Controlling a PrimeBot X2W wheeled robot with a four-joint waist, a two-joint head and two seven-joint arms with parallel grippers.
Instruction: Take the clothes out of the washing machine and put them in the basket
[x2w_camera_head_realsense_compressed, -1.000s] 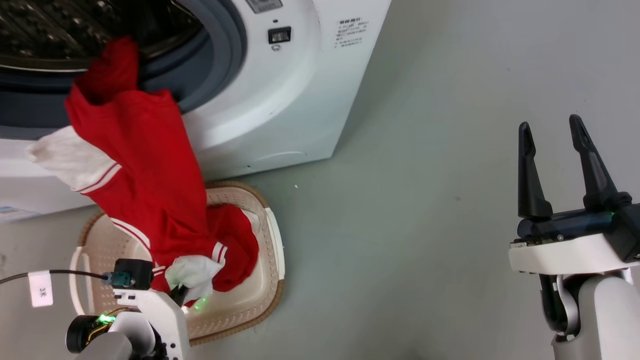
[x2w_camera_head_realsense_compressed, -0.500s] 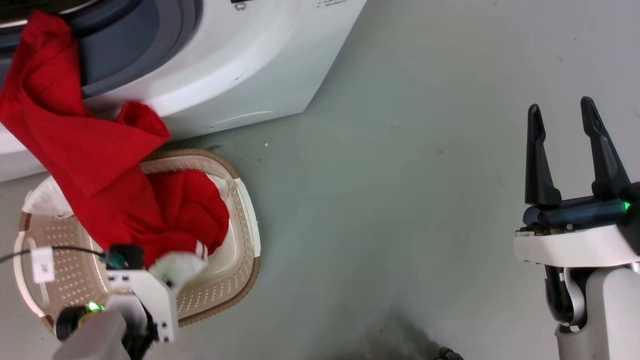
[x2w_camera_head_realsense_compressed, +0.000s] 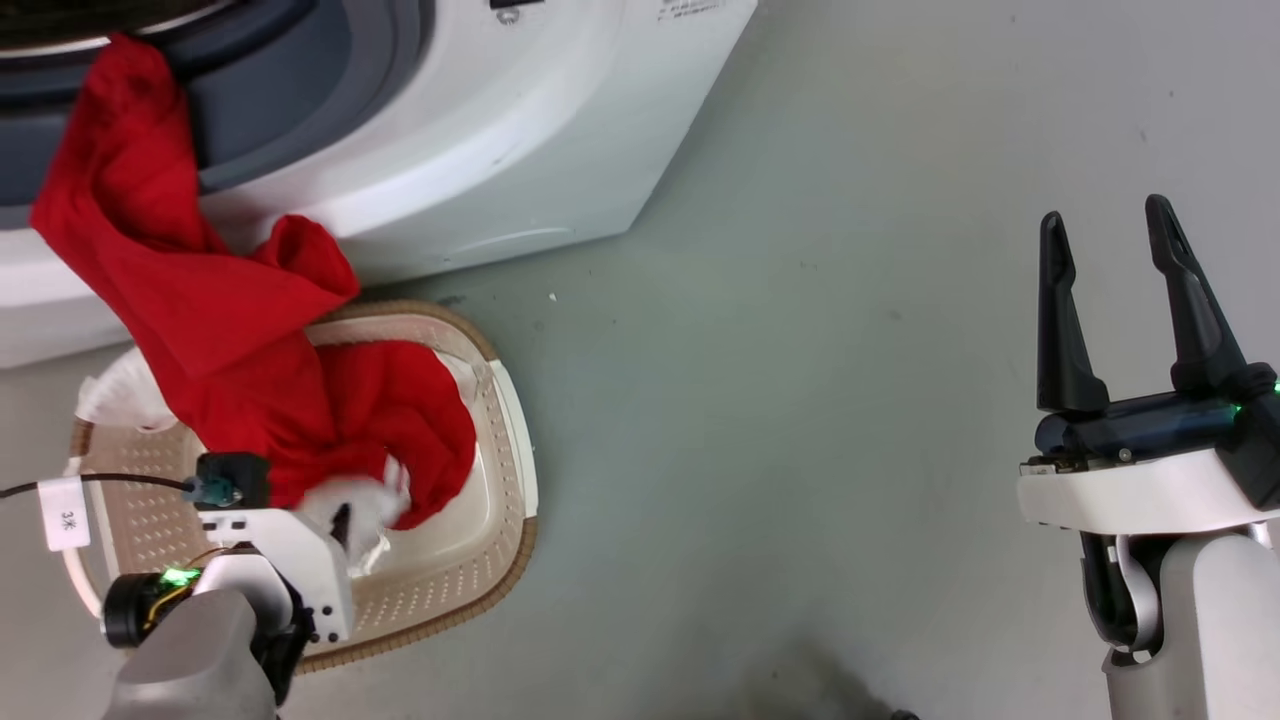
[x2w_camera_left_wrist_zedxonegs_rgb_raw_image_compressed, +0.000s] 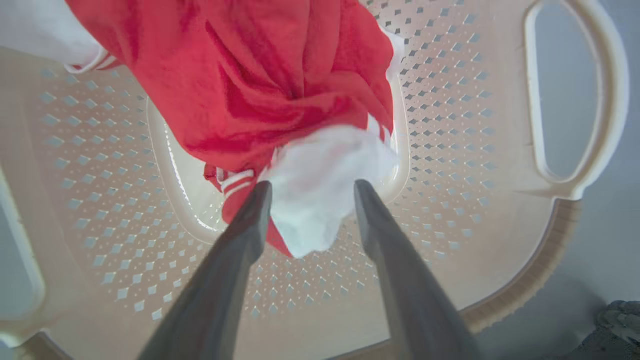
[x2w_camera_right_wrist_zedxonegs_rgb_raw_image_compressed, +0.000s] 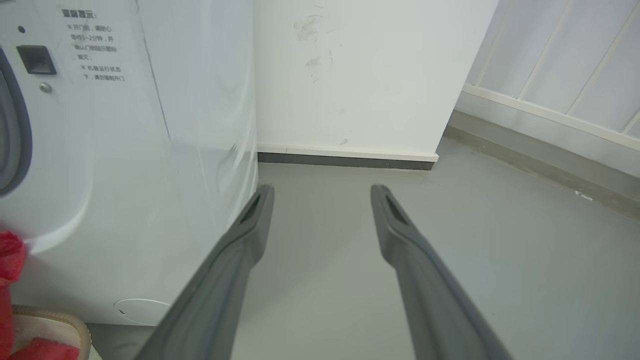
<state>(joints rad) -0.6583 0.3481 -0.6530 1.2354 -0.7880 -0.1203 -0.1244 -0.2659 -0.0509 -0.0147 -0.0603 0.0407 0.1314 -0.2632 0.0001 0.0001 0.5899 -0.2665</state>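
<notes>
A red garment (x2w_camera_head_realsense_compressed: 230, 340) with white striped cuffs hangs out of the washing machine (x2w_camera_head_realsense_compressed: 480, 130), over its grey ring, and down into the cream basket (x2w_camera_head_realsense_compressed: 512, 440) on the floor in front. My left gripper (x2w_camera_head_realsense_compressed: 345, 530) is low inside the basket. In the left wrist view it (x2w_camera_left_wrist_zedxonegs_rgb_raw_image_compressed: 312, 187) stands open, with the white cuff (x2w_camera_left_wrist_zedxonegs_rgb_raw_image_compressed: 320, 175) loose between the fingers above the perforated basket floor (x2w_camera_left_wrist_zedxonegs_rgb_raw_image_compressed: 450, 150). A white sleeve (x2w_camera_head_realsense_compressed: 120, 395) lies over the basket's far left rim. My right gripper (x2w_camera_head_realsense_compressed: 1105, 230) is open and holds nothing, well to the right over bare floor (x2w_camera_right_wrist_zedxonegs_rgb_raw_image_compressed: 322, 190).
Grey floor stretches between the basket and my right arm. A tagged cable (x2w_camera_head_realsense_compressed: 65, 515) runs from my left wrist. The right wrist view has the machine's side (x2w_camera_right_wrist_zedxonegs_rgb_raw_image_compressed: 150, 175), a white wall with a baseboard (x2w_camera_right_wrist_zedxonegs_rgb_raw_image_compressed: 345, 160), and a panelled wall (x2w_camera_right_wrist_zedxonegs_rgb_raw_image_compressed: 550, 75) to the right.
The head camera has tilted down, so less of the drum is in view. More of the red garment has dropped into the basket and bunched up. My right gripper stayed put.
</notes>
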